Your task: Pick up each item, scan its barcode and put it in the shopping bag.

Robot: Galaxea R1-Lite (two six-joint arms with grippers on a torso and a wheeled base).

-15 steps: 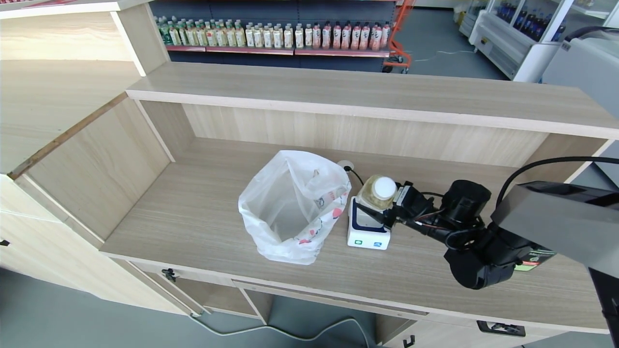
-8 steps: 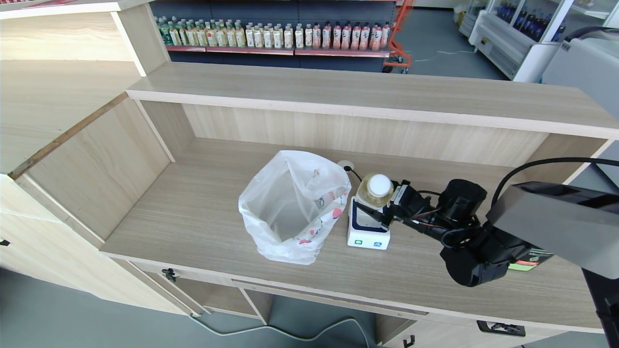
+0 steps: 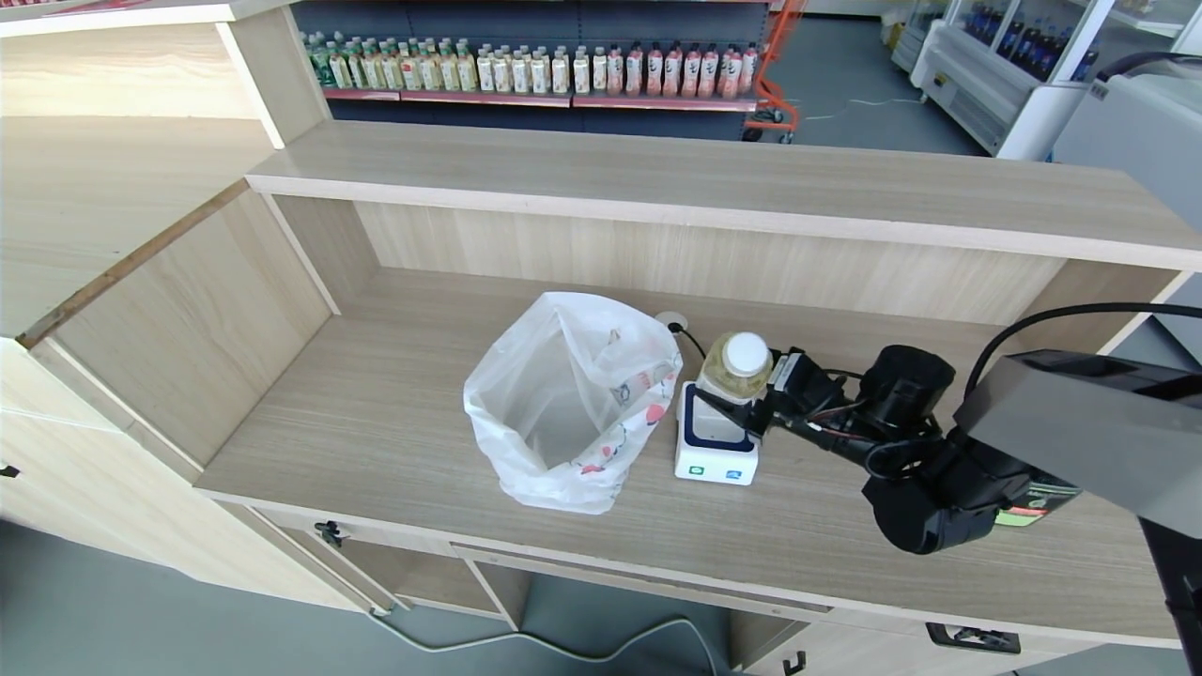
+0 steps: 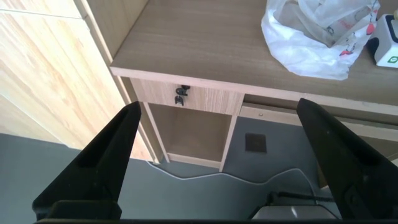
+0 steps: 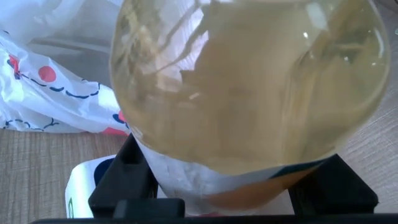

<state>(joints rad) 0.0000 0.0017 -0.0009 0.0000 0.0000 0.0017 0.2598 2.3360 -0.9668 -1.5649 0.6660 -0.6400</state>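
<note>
The wooden checkout surface [image 3: 376, 413] carries the work. The right pincer [image 3: 748, 406] is clenched on a bottle [image 3: 737, 368] of pale drink, roughly upright with its cap on top, just above the white scanner [image 3: 714, 457]. The shopping bag [image 3: 563, 404] stands open just beside the scanner, to the bottle's left, nearest the right arm. The left pincer [image 4: 217, 158] hangs released before the surface's near edge.

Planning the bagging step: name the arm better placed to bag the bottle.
Right. Its tool holds the bottle above the scanner, beside the shopping bag; the left tool hangs open, off the counter.
</note>
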